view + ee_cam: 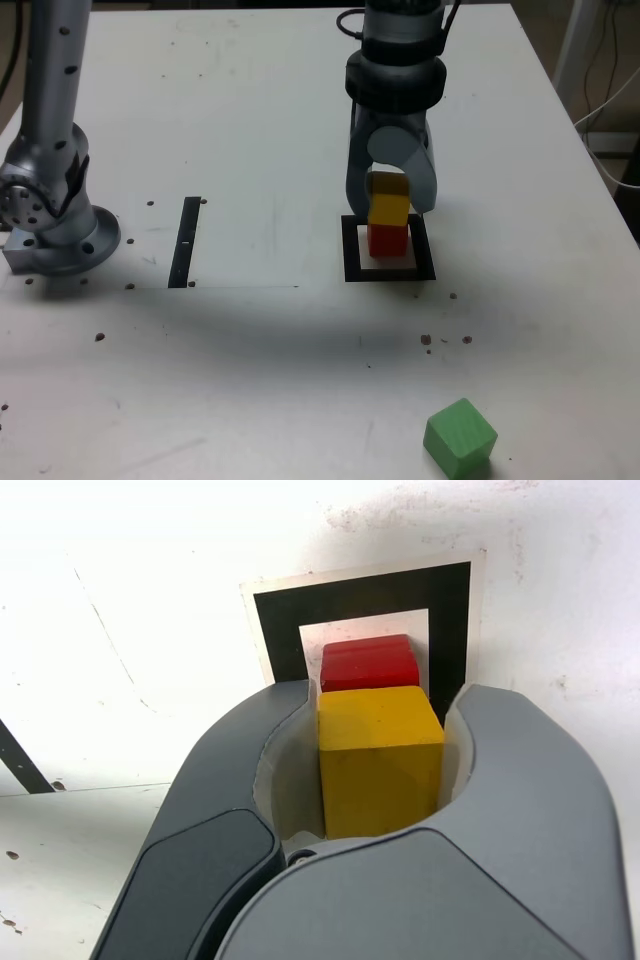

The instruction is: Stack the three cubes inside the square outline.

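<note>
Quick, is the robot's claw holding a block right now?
Gripper: closed on the yellow cube, holding it on top of the red cube.

The arm [400, 60] reaches in from the far side of the exterior view, its wrist pointing steeply down. The gripper [390, 205] has its two grey jaws closed around a yellow cube [380, 760].
</note>
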